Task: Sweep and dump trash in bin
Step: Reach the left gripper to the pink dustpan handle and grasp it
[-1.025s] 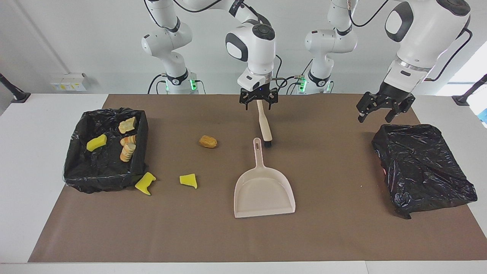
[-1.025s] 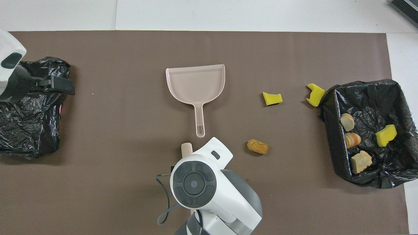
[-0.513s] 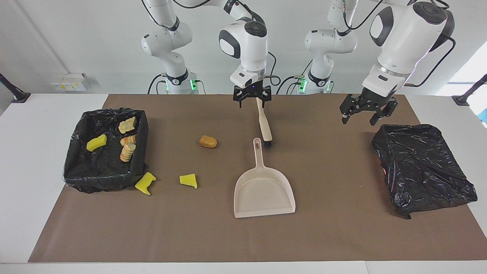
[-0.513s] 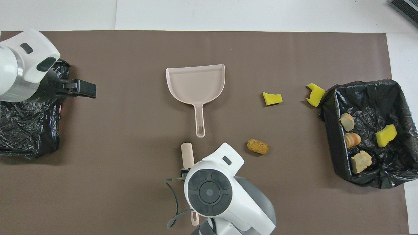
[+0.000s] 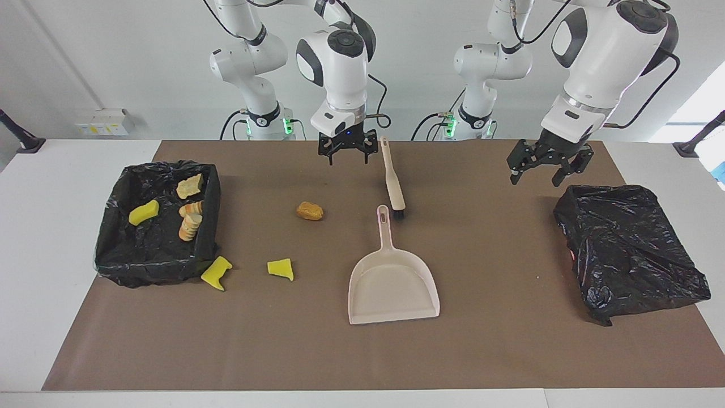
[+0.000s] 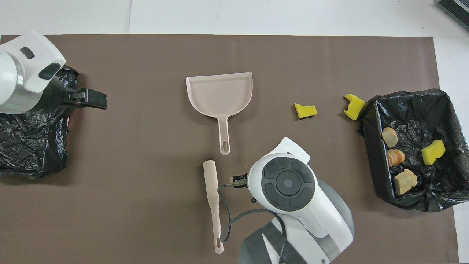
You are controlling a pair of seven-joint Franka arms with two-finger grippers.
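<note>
The right end effector [image 5: 346, 153] is hanging released and empty over the brown mat near the robots' edge, and the brush [image 5: 393, 180] is lying on the surface just beside it, toward the left arm's end. The brush's long axis is running roughly away from the robots, its dark bristle end farthest from them and sitting just beside the tip of the dustpan [image 5: 393, 283] handle; the dustpan is lying flat with its mouth pointing away from the robots. The left end effector [image 5: 548, 165] is hovering released, holding nothing, over the mat beside a crumpled black bag [image 5: 628, 249], so the right arm is looking much the nearer to the brush. The loose trash is lying toward the right arm's end: a brown lump [image 5: 310, 211] nearest the brush, a yellow sponge piece [image 5: 281, 268] farther from the robots, and a second yellow piece [image 5: 216, 273] touching the outer wall of the lined bin [image 5: 116, 266], which is already holding several scraps. No brand, label or readable writing is showing on anything.
</note>
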